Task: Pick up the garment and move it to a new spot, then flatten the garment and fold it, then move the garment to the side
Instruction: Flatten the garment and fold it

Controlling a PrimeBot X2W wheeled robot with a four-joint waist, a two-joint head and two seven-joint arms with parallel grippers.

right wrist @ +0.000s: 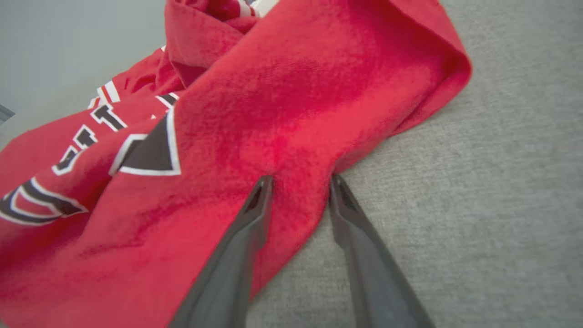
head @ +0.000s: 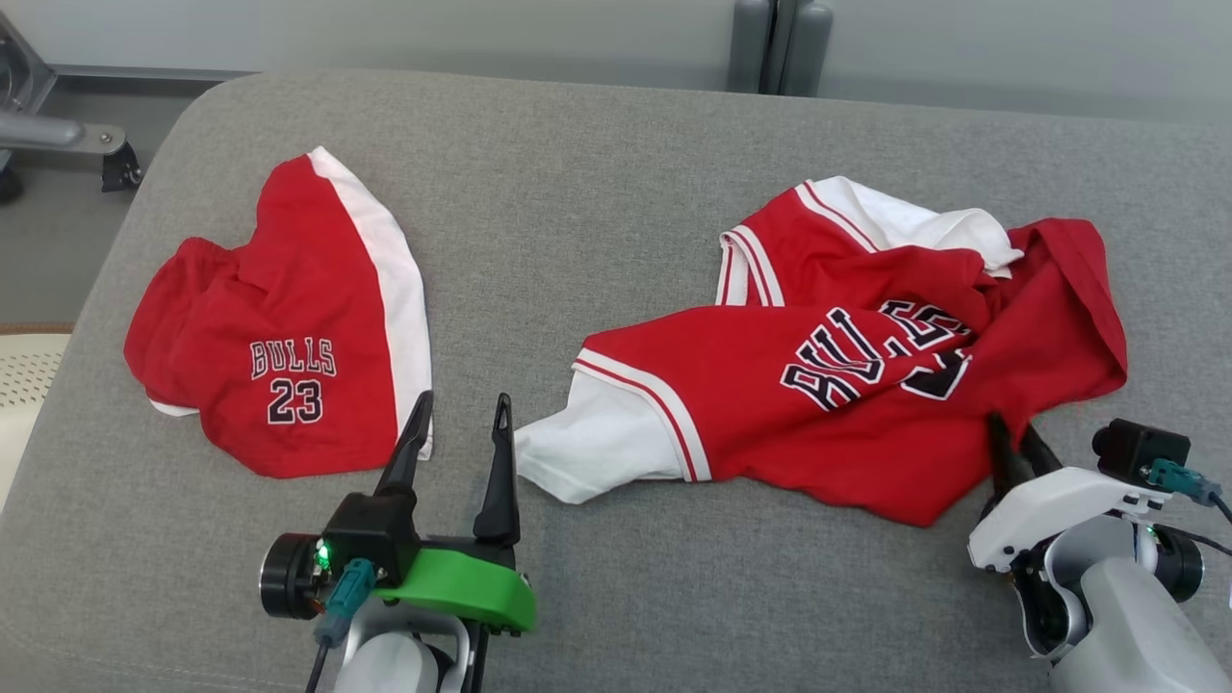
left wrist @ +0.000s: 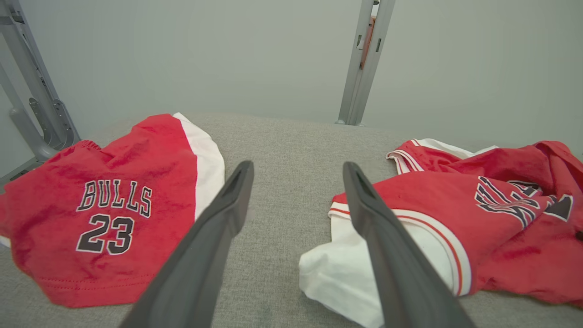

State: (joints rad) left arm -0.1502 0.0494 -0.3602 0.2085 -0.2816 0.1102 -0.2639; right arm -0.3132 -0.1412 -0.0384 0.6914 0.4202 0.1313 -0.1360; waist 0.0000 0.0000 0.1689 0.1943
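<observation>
The garment (head: 866,366), a red jersey with white trim and dark lettering, lies crumpled on the right of the grey padded surface (head: 616,144). My right gripper (head: 1011,425) is at its near right hem. In the right wrist view the garment (right wrist: 273,105) puckers between the narrowed jaws of the right gripper (right wrist: 301,178), which are closing on a fold of red cloth. My left gripper (head: 462,402) stands open over bare surface, just left of the garment's white sleeve. In the left wrist view the left gripper (left wrist: 297,167) has nothing between its fingers, and the garment (left wrist: 455,214) lies to its right.
Red shorts (head: 279,327) marked BULLS 23, with a white side panel, lie on the left of the surface; the left wrist view has the shorts (left wrist: 100,209) at its left. A grey post (head: 780,43) stands behind the far edge. A metal frame (head: 58,130) is at the far left.
</observation>
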